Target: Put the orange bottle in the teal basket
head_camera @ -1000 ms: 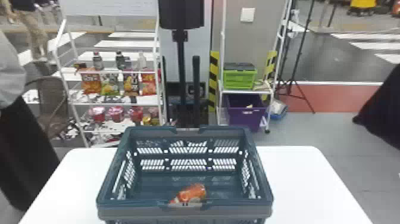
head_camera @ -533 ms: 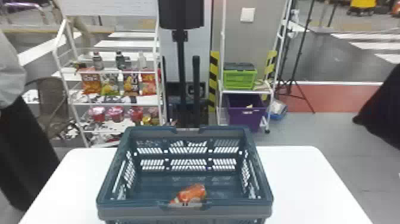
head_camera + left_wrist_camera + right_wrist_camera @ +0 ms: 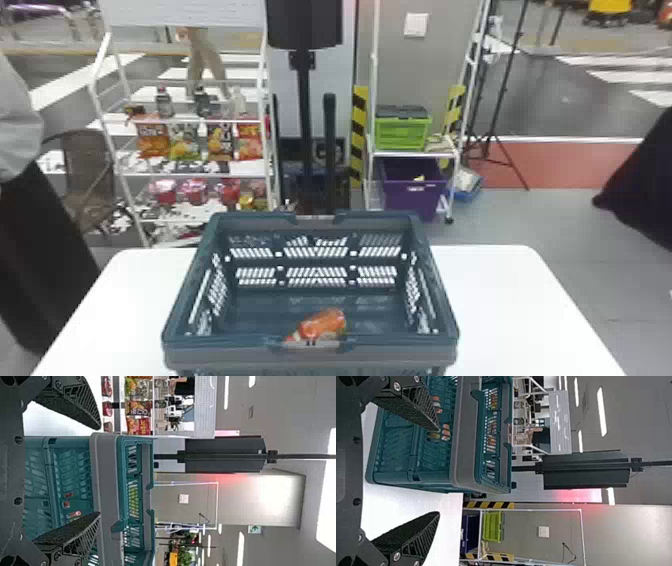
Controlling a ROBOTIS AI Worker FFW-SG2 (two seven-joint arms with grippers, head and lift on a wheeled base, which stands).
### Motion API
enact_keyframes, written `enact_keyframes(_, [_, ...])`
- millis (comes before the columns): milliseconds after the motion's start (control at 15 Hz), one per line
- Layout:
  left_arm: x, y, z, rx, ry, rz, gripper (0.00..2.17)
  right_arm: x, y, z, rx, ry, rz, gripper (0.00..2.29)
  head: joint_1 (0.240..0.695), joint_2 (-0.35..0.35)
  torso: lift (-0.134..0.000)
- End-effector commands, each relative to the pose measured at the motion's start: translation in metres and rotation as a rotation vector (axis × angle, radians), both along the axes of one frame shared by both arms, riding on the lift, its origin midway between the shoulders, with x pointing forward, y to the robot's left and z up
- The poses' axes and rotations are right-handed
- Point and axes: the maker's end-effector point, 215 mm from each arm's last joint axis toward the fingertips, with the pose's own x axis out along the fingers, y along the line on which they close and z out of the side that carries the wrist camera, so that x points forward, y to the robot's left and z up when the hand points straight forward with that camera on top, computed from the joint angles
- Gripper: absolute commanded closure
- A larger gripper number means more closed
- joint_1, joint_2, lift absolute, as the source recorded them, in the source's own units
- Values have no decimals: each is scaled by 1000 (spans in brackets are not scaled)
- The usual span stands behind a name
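the orange bottle (image 3: 324, 324) hasn't budged, lying in the teal basket (image 3: 240, 356) on the desk (image 3: 505, 310); left pincer (image 3: 99, 470) and right pincer (image 3: 439, 471) both gape, released.

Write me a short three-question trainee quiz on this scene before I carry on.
1. Multiple choice: Where is the orange bottle?
(a) on the bare table
(b) inside the teal basket
(c) in the right gripper

2. True or false: The left gripper has its fingers apart.

3. Fill in: In the background, the green crate sits above a ____ bin.

Key: 1 b; 2 true; 3 purple
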Motion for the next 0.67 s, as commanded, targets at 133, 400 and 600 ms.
enact_keyframes(133, [1, -1, 1, -2, -3, 4, 140, 0, 1, 4, 0, -6, 5, 134, 499, 0, 0])
enact_keyframes(400, [2, 0, -2, -15, 1, 31, 140, 0, 1, 7, 1, -11, 5, 134, 499, 0, 0])
enact_keyframes(600, [2, 0, -4, -15, 5, 31, 140, -1, 1, 7, 0, -9, 6, 134, 499, 0, 0])
